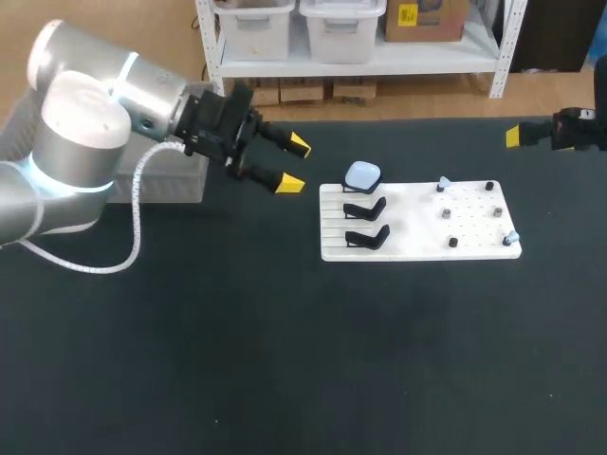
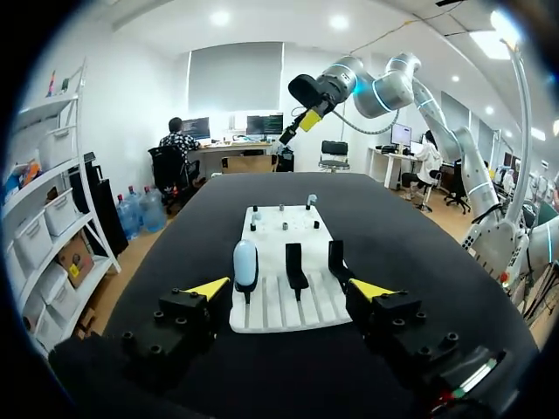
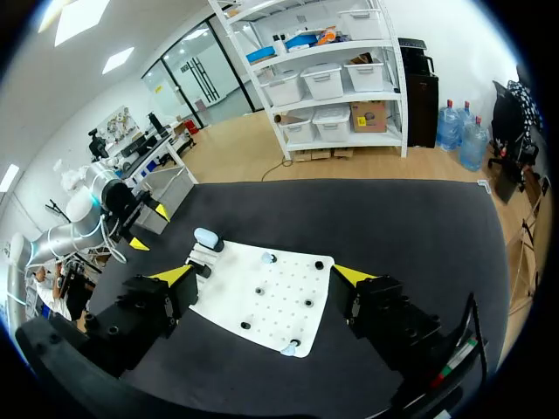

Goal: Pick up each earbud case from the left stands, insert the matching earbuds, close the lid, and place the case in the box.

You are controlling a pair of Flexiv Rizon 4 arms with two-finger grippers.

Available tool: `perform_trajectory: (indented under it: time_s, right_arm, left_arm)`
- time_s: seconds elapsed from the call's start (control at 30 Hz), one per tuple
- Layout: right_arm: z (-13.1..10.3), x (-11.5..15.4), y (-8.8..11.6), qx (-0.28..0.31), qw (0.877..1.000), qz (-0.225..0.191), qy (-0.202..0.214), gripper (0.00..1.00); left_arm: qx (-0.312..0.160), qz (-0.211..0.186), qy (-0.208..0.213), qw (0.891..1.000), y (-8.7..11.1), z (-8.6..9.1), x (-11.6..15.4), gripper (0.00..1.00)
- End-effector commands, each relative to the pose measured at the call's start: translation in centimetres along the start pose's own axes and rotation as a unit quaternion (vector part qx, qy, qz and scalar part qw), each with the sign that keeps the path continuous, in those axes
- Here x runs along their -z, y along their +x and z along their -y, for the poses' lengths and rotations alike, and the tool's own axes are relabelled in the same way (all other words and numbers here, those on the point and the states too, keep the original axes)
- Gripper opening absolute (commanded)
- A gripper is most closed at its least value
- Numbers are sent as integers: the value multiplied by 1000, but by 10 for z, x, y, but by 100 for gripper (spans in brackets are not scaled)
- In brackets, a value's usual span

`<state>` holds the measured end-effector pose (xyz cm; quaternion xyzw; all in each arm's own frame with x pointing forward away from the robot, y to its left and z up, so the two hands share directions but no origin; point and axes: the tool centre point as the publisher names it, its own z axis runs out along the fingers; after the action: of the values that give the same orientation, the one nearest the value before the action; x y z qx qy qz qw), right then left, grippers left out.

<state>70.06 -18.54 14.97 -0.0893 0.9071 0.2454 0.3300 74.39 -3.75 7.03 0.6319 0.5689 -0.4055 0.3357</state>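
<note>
While the earbud case perches on the white board ahead of the left gripper, that gripper stands wide, empty | right gripper likewise wide, empty, case farther ahead | case judged light, rigid, glossy, slip-prone | pinch broad faces, below lid.

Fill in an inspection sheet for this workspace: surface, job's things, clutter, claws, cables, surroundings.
Surface: black table, white board on it.
Job's things: pale blue case on the far stand; two black stands empty; two earbuds on the board's pegged side; grey box behind the left arm.
Clutter: nothing seen.
Claws: left claw open, above the table beside the board; right claw open, apart from the board.
Cables: white coiled cable along the left arm.
Surroundings: white shelves with storage bins behind the table; desks and people in the office.
</note>
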Motion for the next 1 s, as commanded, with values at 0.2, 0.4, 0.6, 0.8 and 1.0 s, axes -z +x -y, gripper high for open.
perform_trajectory:
  time_s: [0.2, 0.4, 0.6, 0.8, 1.0]
  right_arm:
    - [0, 0, 0, 0, 1000, 0, 0, 100]
    - [0, 0, 0, 0, 1000, 0, 0, 100]
    - [0, 0, 0, 0, 1000, 0, 0, 100]
    - [0, 0, 0, 0, 1000, 0, 0, 100]
    - [0, 0, 0, 0, 1000, 0, 0, 100]
  left_arm:
    - [-4, -12, 0, 1000, 8, -9, -22, 75]
    - [0, -8, -9, 1000, 12, -14, -32, 79]
    - [15, -1, -14, 1000, 18, -18, -38, 87]
    - [34, 9, -13, 999, 24, -22, -46, 87]
    - [46, 10, -11, 999, 28, -28, -51, 85]
